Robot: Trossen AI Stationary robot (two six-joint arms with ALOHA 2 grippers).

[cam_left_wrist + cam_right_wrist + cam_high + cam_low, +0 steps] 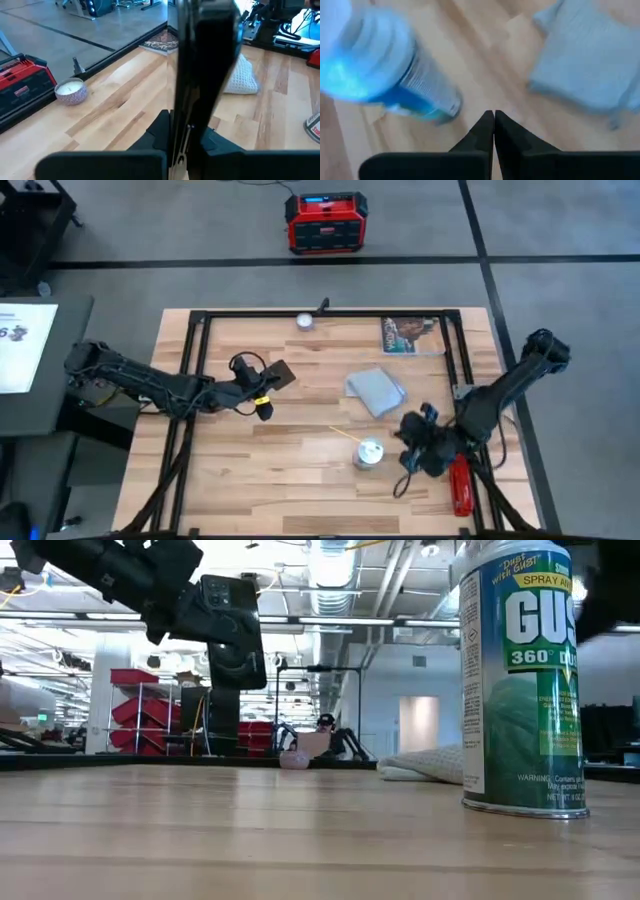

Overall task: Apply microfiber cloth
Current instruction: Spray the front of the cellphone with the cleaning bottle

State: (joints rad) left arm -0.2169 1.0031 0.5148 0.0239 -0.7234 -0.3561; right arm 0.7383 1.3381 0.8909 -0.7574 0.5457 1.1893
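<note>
Right of centre in the high view, the microfiber cloth (376, 392) lies folded on the tabletop (280, 480), untouched. My right pincer (418, 442) hovers just below and right of it, fingers pressed together on nothing, beside the upright spray can (368, 453). My left pincer (262, 385), well apart at centre left, pinches the black phone (233, 628) on edge above the wood.

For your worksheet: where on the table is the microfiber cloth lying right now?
In the high view the microfiber cloth lies right of centre on the table, between the picture card and the spray can.
</note>
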